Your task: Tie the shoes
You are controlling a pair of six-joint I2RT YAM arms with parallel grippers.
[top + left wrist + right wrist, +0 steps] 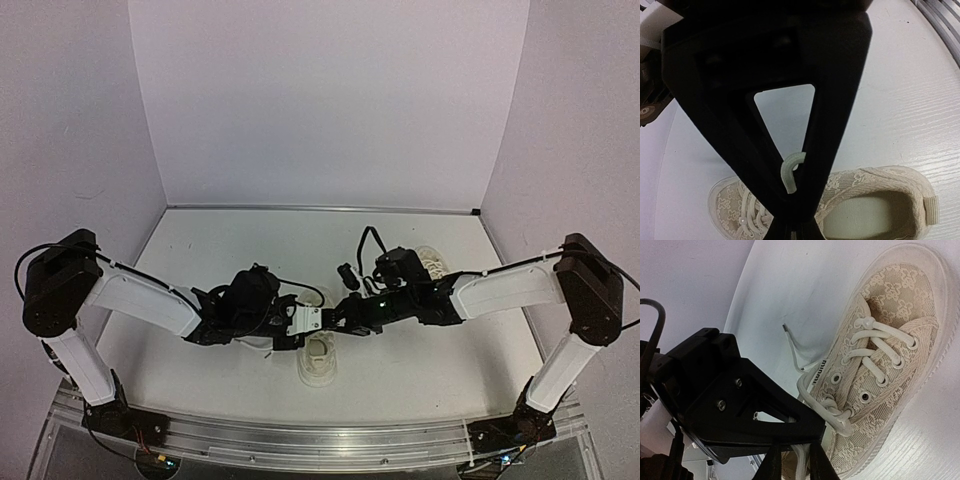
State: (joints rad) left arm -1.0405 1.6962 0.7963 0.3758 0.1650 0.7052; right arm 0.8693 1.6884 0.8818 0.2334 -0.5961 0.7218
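Note:
One cream-white shoe [320, 362] lies near the front middle, just below both grippers. It shows from above in the left wrist view [880, 200] and in the right wrist view [890, 350]. My left gripper [306, 322] is shut on a bent piece of white lace [790, 172], held above the shoe [791, 229]. My right gripper [338, 316] is shut on a lace strand [799, 460] that runs up to a loose knot [832, 410] at the top eyelets. The two grippers almost touch. A second shoe [432, 262] lies behind the right arm, mostly hidden.
A free lace end [792, 347] with a dark tip trails on the white table [250, 250] beside the shoe. The left gripper's black finger [740, 405] fills the lower left of the right wrist view. Purple walls enclose the table; a metal rail [300, 440] runs along the front edge.

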